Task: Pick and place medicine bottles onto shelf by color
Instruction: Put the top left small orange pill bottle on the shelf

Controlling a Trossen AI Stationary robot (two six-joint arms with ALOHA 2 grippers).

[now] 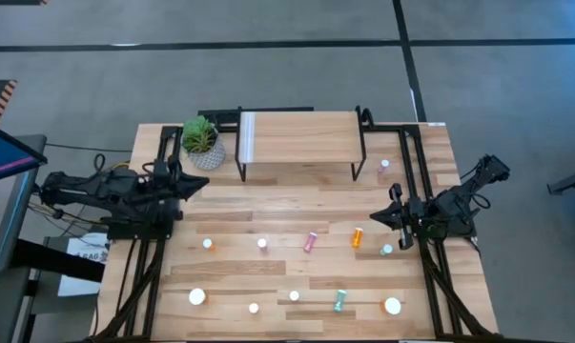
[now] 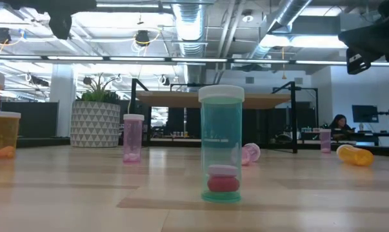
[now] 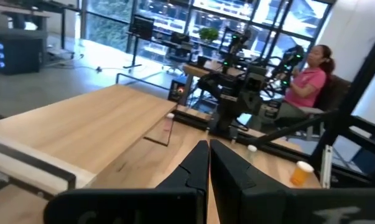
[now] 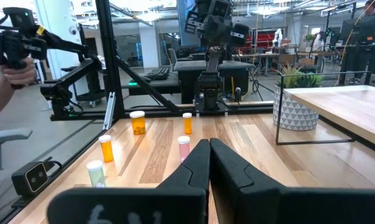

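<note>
Small white-capped medicine bottles stand or lie scattered on the near half of the table. Among them are a lying pink one [image 1: 310,242], a lying orange one [image 1: 358,237], a lying teal one [image 1: 340,300] and a pink one [image 1: 384,166] by the shelf's right leg. In the low view a teal bottle [image 2: 221,145] stands upright close by. The light-wood shelf [image 1: 301,133] stands on black legs at the far middle. My left gripper [image 1: 207,181] is shut, raised at the left edge and pointing level across the table. My right gripper [image 1: 373,217] is shut at the right edge. Neither holds anything.
A green plant in a patterned white pot [image 1: 201,141] stands just left of the shelf, close to my left gripper. Black frame rails run along both table sides. Bare wood lies between the shelf and the bottles. A seated person [image 3: 308,78] shows beyond the table.
</note>
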